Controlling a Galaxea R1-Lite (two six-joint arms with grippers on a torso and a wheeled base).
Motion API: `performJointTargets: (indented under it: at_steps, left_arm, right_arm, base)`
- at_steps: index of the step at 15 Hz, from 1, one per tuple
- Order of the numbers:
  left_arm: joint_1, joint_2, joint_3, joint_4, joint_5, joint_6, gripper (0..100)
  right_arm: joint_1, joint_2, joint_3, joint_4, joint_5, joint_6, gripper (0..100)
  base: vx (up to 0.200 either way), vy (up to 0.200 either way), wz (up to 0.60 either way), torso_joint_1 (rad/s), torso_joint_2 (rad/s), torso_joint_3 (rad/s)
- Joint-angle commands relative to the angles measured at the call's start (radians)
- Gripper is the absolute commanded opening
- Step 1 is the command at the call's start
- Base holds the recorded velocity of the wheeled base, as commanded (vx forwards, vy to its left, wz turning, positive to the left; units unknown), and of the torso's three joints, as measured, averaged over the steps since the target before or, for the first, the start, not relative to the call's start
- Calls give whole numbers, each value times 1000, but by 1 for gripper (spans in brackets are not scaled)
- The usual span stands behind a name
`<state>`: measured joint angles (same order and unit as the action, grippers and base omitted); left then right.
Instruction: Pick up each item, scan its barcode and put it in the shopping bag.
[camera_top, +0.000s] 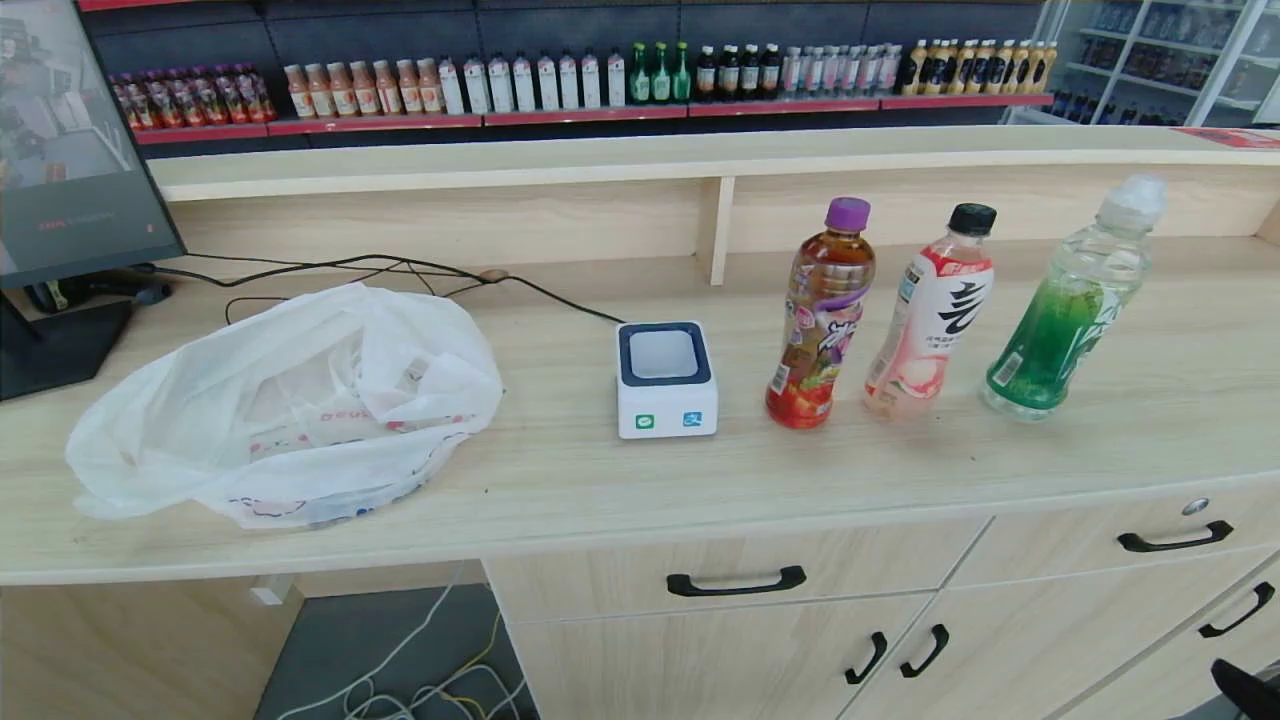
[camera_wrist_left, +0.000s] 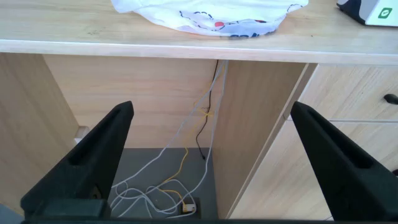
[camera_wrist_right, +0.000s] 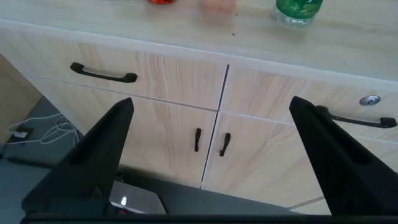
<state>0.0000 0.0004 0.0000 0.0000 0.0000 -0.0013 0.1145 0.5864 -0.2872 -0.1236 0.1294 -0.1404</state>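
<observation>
Purple-capped bottle (camera_top: 822, 315) upright mid-counter beside scanner (camera_top: 665, 380), shopping bag (camera_top: 290, 400) at left end; left hand (camera_wrist_left: 211, 109) and right hand (camera_wrist_right: 211, 102) both wide, below front edge — best gripped mid-body, barcode kept facing outward.

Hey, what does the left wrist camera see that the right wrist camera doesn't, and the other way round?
Left wrist view: the edge of the shopping bag and a corner of the scanner.
Right wrist view: the bases of the red bottle, pink bottle and green bottle, above a drawer and cabinet doors.
Both: loose cables in the gap under the counter, the counter's front edge, and an open gripper facing it, the left gripper and right gripper.
</observation>
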Motion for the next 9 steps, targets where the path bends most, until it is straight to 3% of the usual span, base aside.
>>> performJointTargets:
  at_steps: [1,3,6,8,9]
  left_arm:
    - [0,0,0,0,0,0,100]
    - [0,0,0,0,0,0,100]
    - [0,0,0,0,0,0,100]
    - [0,0,0,0,0,0,100]
    - [0,0,0,0,0,0,100]
  right_arm:
    - [39,402,-101,-195,1,-71,100]
    - [39,570,-159,-337,-4,-120,100]
    - [77,917,-277,-792,-4,-130,100]
    - [125,1035,-371,-959,-17,-44,100]
    - [163,1037,-379,-975,-60,-15,100]
  base:
    - [0,0,0,0,0,0]
    - [0,0,0,0,0,0]
    - [0,0,0,0,0,0]
    - [0,0,0,0,0,0]
    - [0,0,0,0,0,0]
